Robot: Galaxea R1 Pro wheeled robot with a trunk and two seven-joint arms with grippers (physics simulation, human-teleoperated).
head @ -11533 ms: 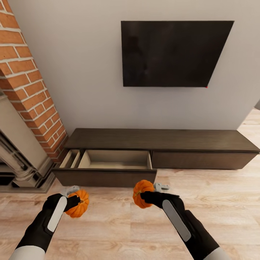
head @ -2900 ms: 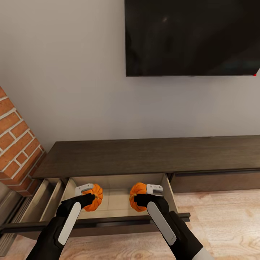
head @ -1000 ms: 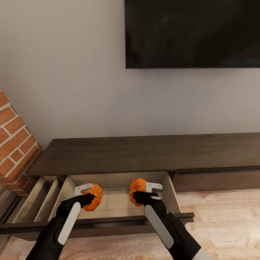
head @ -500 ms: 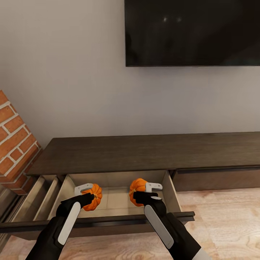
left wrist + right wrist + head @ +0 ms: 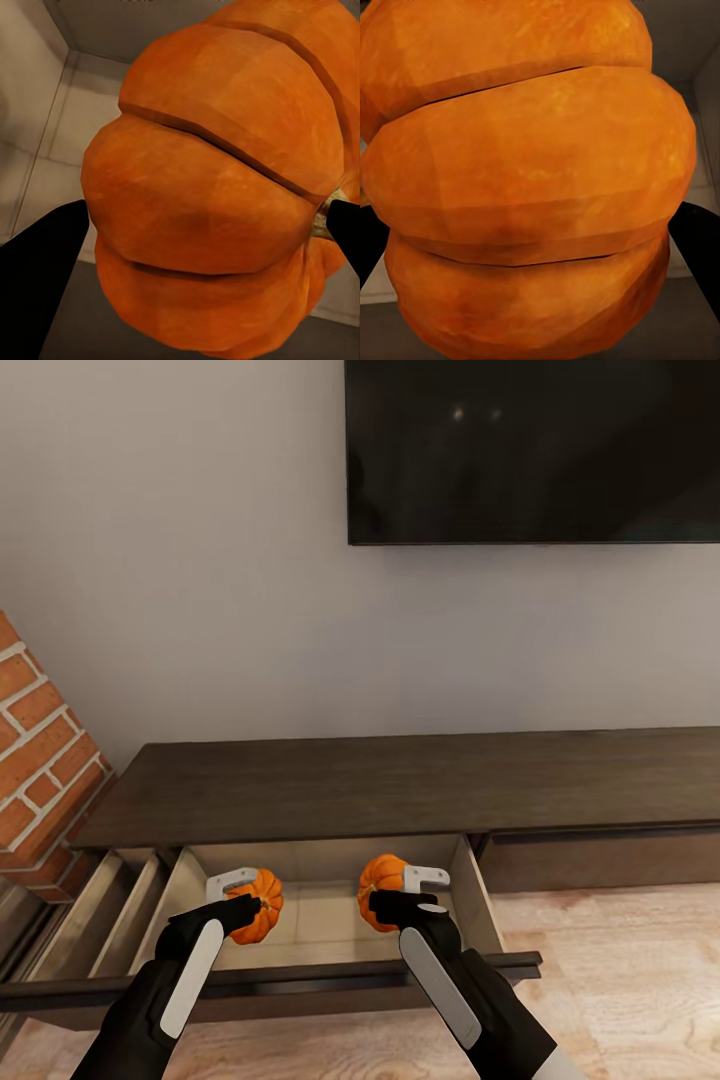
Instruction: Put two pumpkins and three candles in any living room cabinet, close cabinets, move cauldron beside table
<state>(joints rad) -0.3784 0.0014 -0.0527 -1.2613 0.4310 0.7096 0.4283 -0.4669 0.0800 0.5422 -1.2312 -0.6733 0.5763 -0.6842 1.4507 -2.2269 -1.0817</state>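
Two small orange ribbed pumpkins hang over the open drawer of the long dark-brown cabinet (image 5: 400, 785). My left gripper (image 5: 243, 898) is shut on one pumpkin (image 5: 258, 904) (image 5: 217, 187), above the drawer's pale beige floor at its left half. The other pumpkin (image 5: 381, 891) (image 5: 529, 180) sits in my right gripper (image 5: 408, 893), which is shut on it over the drawer's right half. Dark fingers (image 5: 41, 270) flank each pumpkin in the wrist views. The candles and the cauldron are out of view.
Narrower compartments of the same open drawer (image 5: 125, 890) lie to the left, beside a brick column (image 5: 35, 760). The open drawer's front panel (image 5: 300, 975) lies between my arms and the cabinet. A black TV (image 5: 530, 450) hangs on the wall above. Wood floor (image 5: 620, 960) spreads to the right.
Over the last half second nothing visibly moved. Across the earlier frames the view closed in on the cabinet and both grippers carried the pumpkins from above the floor to above the open drawer.
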